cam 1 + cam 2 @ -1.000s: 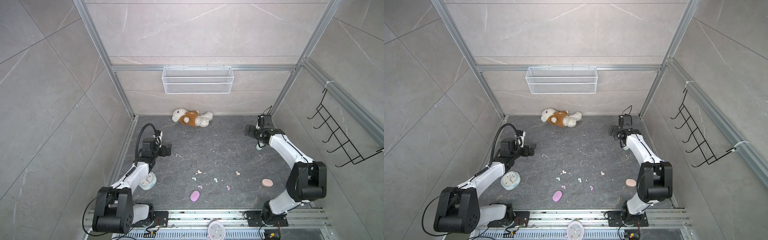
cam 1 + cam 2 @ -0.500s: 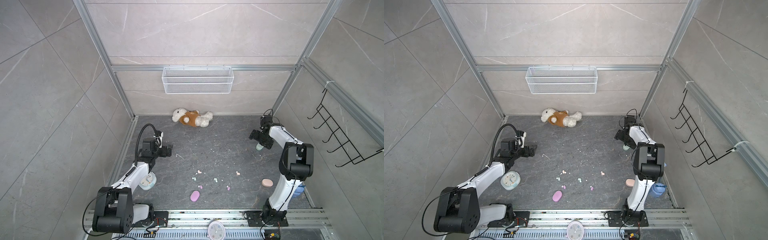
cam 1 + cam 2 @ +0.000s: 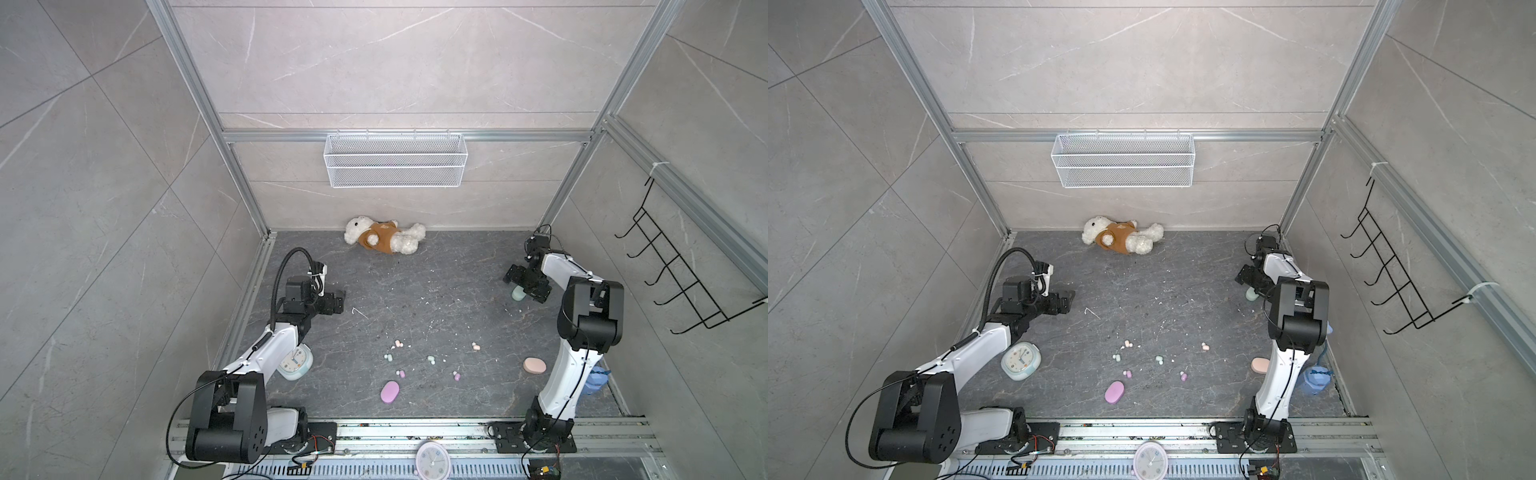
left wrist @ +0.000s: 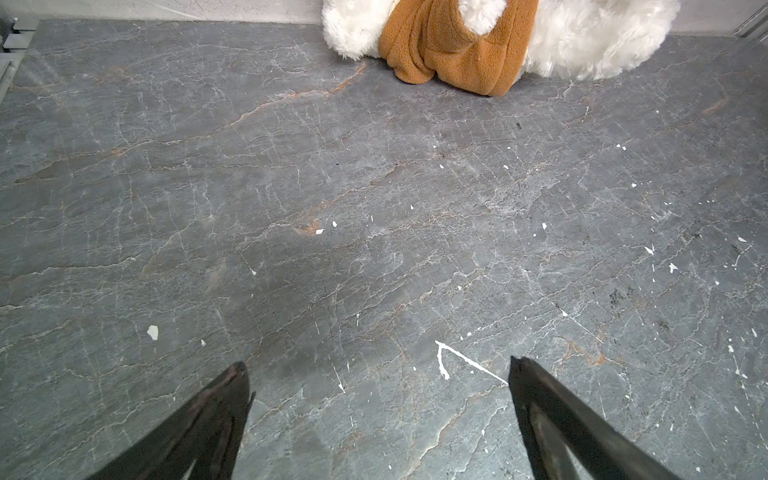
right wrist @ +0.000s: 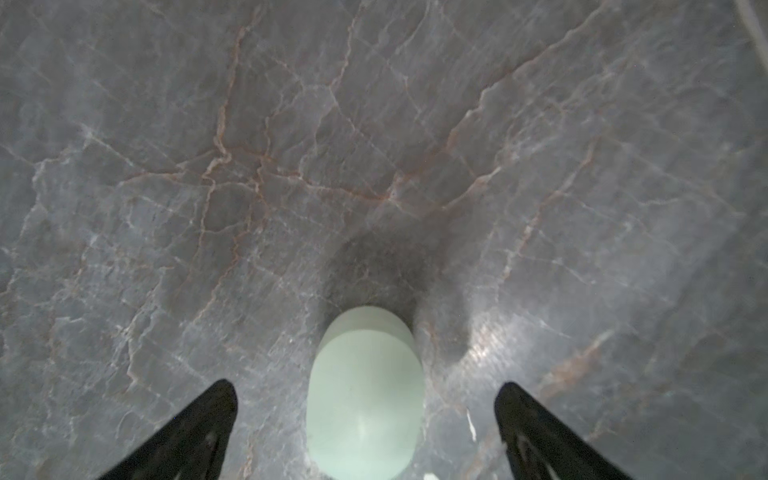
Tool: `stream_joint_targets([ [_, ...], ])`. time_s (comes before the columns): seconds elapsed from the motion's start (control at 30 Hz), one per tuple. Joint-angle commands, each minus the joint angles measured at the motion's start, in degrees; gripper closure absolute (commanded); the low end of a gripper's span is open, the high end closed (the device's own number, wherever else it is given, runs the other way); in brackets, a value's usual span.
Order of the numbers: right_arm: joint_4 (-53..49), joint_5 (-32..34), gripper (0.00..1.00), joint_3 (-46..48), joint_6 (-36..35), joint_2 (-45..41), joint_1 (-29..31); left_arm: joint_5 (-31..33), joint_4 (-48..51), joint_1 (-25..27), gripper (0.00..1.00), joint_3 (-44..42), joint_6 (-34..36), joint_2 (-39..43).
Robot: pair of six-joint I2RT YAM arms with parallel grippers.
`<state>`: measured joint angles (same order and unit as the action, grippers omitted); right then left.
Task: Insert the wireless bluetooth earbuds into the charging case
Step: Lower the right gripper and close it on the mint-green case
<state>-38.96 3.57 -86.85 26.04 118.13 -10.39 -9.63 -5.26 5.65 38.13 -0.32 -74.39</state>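
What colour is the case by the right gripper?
Mint green case; right wrist view shows it best.

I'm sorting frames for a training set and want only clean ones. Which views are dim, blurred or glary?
Right wrist view: dim and soft, the mint green case slightly blurred, a dark shadow on the table past it, a glare patch beside it. Left wrist view: evenly lit, sharp, white specks crisp. Both top views: bright and even, but the earbuds too small for detail.

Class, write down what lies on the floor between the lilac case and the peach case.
One lilac earbud lies between the lilac case and the peach case, touching neither; it shows in both top views.
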Motion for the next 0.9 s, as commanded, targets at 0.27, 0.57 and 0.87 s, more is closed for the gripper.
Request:
stream_joint_targets([
  [0.27, 2.7, -12.4, 0.0, -4.4, -5.5, 3.8, 0.4, -0.5, -1.5, 0.2, 0.0, 1.2, -0.7, 0.5],
  [0.57, 0.5, -14.7, 0.0, -9.3, -10.2, 6.8, 4.2, -0.3, -1.5, 0.3, 0.0, 1.2, -0.7, 0.1],
  [0.87, -6.2, -3.5, 0.01, -12.0, -5.6, 3.9, 6.1, 0.6, -1.0, 0.6, 0.0, 1.3, -0.8, 0.7],
])
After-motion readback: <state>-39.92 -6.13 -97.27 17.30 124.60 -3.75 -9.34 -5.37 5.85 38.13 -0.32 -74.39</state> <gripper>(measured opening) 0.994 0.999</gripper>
